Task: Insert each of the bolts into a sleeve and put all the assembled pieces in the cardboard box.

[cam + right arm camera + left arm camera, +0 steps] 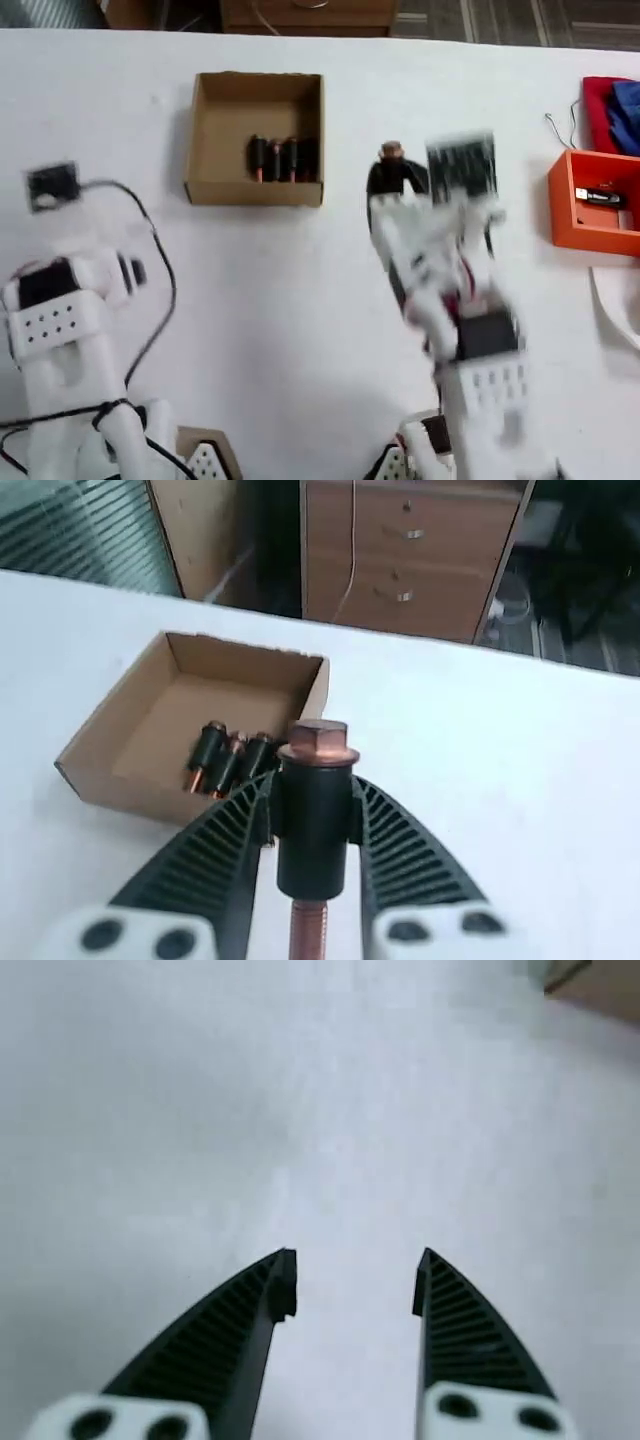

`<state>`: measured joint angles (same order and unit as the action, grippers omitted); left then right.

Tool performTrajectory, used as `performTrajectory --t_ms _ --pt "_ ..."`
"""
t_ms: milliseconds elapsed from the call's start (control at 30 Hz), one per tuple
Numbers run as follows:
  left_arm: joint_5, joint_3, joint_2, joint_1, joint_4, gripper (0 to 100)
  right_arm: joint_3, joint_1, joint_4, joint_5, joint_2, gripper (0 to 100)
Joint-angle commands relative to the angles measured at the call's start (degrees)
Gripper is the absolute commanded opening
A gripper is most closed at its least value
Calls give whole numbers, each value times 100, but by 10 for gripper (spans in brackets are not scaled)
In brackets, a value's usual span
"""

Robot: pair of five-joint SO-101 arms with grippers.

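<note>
The bolt point(318, 742) sits in its sleeve point(313, 860), clamped in our right gripper point(312, 785) above the table point(300, 300), near the box point(255, 192) by the far edge. We count four pieces point(283, 157) inside, so we judge this one is the last to drop in. Our left gripper point(355, 1285) hangs with its fingers apart.

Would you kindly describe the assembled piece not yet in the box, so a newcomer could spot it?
Find the cardboard box on the table; the right gripper is just right of it in the high view. It clamps the assembled piece, a black sleeve with a copper hex-headed bolt through it. Unlike the pieces lying in the box, this one is outside it.
</note>
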<state>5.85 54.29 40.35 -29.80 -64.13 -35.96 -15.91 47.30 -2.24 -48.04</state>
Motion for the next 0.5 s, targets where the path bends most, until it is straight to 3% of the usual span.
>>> performTrajectory --t_ms 0,100,233,467 --pt "941 866 141 -132 1046 203 2778 48 1200 -53 2387 21" --pt "985 1455 123 -246 1749 203 4879 40 2149 88 3855 21" --pt "791 1974 114 -255 2013 203 7314 -66 2642 1257 5578 21" --pt "774 2105 114 -229 2048 203 10127 -813 2818 1433 8180 21"
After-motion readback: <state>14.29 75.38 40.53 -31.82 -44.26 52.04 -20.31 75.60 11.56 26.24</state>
